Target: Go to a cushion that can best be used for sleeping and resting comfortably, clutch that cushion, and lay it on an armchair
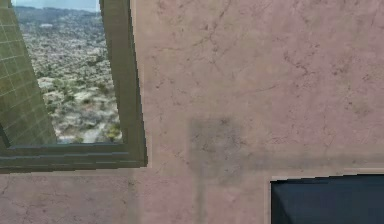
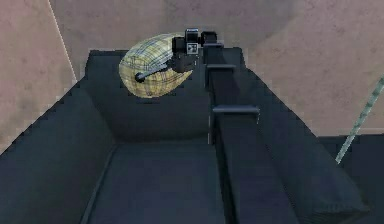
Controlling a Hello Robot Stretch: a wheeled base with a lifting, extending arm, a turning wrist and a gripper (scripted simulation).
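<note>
A rounded cushion (image 2: 148, 70) in tan plaid shows at the top of the arm side view, in front of the backrest of a dark armchair (image 2: 150, 175). The arm's dark bar rises over the chair's seat. At its far end are the white marker squares, and left of them the gripper (image 2: 146, 74) with its thin fingers lying across the cushion. I cannot tell whether the gripper holds the cushion or whether the cushion rests against the backrest.
In the forward view a pink wall (image 1: 240, 90) is close ahead. It has a green-framed window (image 1: 70, 75) at the left and a dark white-rimmed panel (image 1: 330, 200) at the bottom right. Pink wall surrounds the armchair, and a thin pale green rod (image 2: 360, 128) slants at its right.
</note>
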